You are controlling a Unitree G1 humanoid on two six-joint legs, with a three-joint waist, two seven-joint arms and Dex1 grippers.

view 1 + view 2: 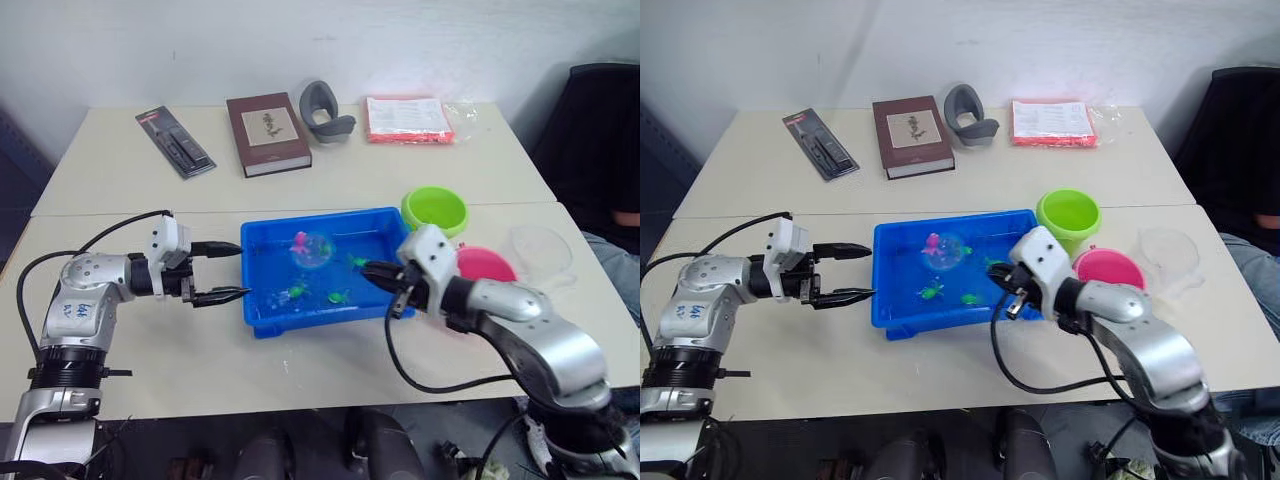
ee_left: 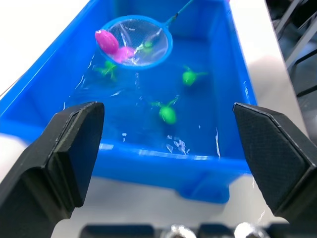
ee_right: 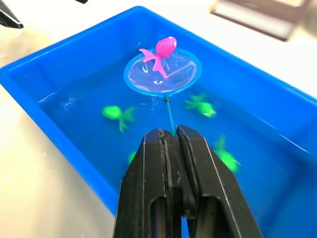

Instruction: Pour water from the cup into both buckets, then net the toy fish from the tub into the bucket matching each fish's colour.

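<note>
Right wrist view: we pinch the net (image 3: 162,74) handle w/ right gripper (image 3: 171,148); pink fish (image 3: 159,52) sits in it. Eye views: pink bucket (image 1: 485,265) just behind our arm.

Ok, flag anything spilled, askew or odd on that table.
Nothing stands out. The tub sits flat, both buckets upright, and the net in the right gripper carries a pink fish.

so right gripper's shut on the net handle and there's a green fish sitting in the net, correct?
Not quite. The fish in the net is pink, not green; the right wrist view shows it. The green fish are loose in the tub. The right gripper is indeed shut on the net handle.
</note>
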